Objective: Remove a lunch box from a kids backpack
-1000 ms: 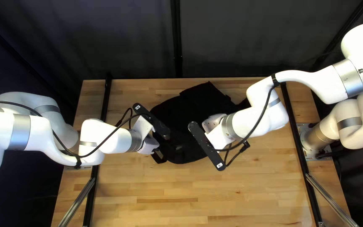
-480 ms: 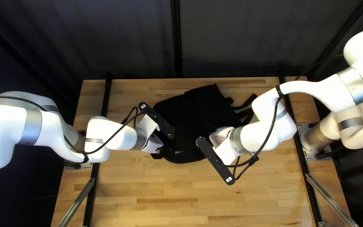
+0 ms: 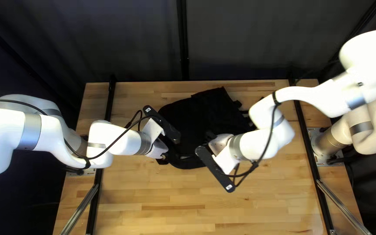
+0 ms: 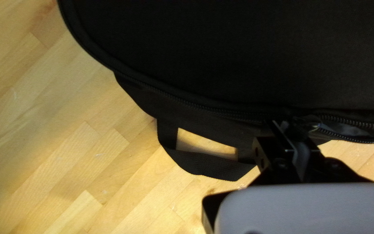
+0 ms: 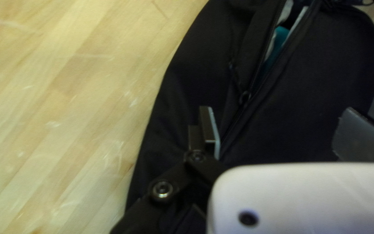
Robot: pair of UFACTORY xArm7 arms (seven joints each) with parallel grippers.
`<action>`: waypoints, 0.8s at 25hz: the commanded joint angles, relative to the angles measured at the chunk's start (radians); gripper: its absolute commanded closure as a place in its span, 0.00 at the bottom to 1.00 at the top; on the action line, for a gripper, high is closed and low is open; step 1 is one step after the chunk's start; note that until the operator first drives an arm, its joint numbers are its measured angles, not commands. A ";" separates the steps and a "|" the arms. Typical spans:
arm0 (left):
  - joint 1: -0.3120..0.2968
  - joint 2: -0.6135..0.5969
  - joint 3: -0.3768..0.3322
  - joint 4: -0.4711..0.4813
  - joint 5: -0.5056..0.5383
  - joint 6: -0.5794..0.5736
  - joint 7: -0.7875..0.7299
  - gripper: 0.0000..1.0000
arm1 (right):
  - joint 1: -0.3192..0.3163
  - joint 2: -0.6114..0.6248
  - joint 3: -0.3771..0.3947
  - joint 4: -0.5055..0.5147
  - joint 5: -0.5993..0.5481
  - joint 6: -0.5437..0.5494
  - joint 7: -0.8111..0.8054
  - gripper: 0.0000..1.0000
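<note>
One black backpack lies on the table's far half; something teal, possibly the lunch box, shows through its part-open zip. The left gripper pinches its near-left edge; farther right, the right gripper spreads over it.

Prob. a robotics lab: two arms on wood tbl, dark curtain behind.
</note>
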 commanded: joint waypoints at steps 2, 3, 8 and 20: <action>-0.011 -0.010 -0.001 -0.009 -0.007 0.004 -0.008 1.00 | 0.007 0.080 -0.009 0.081 -0.013 0.029 0.007 0.00; -0.015 -0.013 -0.001 -0.011 -0.010 0.005 -0.010 1.00 | 0.009 0.085 -0.008 0.086 -0.015 0.031 0.009 0.00; -0.015 -0.018 -0.005 -0.014 -0.011 0.003 -0.016 1.00 | 0.016 0.104 -0.015 0.083 -0.035 0.022 0.041 0.00; -0.019 -0.022 0.009 -0.010 -0.013 0.015 -0.006 1.00 | 0.020 0.085 -0.012 0.060 -0.036 0.020 0.057 1.00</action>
